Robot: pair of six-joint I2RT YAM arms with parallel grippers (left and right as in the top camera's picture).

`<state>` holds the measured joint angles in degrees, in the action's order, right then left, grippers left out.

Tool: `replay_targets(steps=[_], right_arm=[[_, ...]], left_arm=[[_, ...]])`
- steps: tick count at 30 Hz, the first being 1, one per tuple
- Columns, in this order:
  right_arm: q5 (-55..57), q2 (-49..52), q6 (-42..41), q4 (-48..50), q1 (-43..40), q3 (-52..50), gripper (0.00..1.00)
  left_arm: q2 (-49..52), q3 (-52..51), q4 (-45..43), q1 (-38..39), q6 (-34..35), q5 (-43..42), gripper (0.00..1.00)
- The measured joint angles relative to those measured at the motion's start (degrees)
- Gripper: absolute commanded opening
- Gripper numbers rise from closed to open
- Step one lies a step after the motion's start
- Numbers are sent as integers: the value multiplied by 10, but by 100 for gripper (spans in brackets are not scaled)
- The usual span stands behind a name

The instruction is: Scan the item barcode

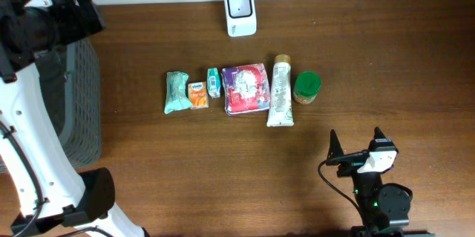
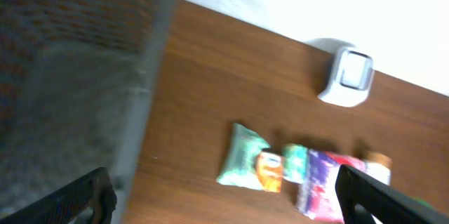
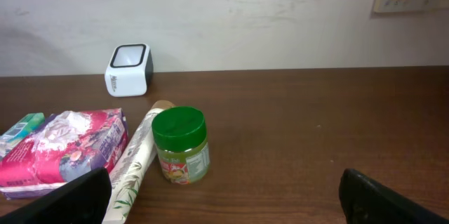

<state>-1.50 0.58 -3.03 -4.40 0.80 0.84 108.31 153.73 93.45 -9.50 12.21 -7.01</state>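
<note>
The left hand (image 2: 224, 194) and right hand (image 1: 356, 139) stand spread wide.

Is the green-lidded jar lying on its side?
No, the jar stands upright with its green lid on top, next to the lying tube.

- You've got bright, even light overhead, with only soft shadows on the bench (image 1: 371, 51).
- Your left wrist view's badly blurred, and the wall (image 2: 351, 6) is blown out white.
- Your right wrist view's crisp.
</note>
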Motion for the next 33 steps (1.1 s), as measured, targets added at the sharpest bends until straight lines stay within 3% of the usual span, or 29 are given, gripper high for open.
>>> replay_targets(steps=[4,8,15,33], right_arm=[[0,0,0,0,0,0,99],[0,0,0,0,0,0,99],[0,0,0,0,0,0,99],[0,0,0,0,0,0,99]], left_arm=[[0,0,4,25,-58,-112,99],[0,0,4,80,-88,-143,99],[0,0,3,140,-97,-122,99],[0,0,3,141,-97,-112,99]])
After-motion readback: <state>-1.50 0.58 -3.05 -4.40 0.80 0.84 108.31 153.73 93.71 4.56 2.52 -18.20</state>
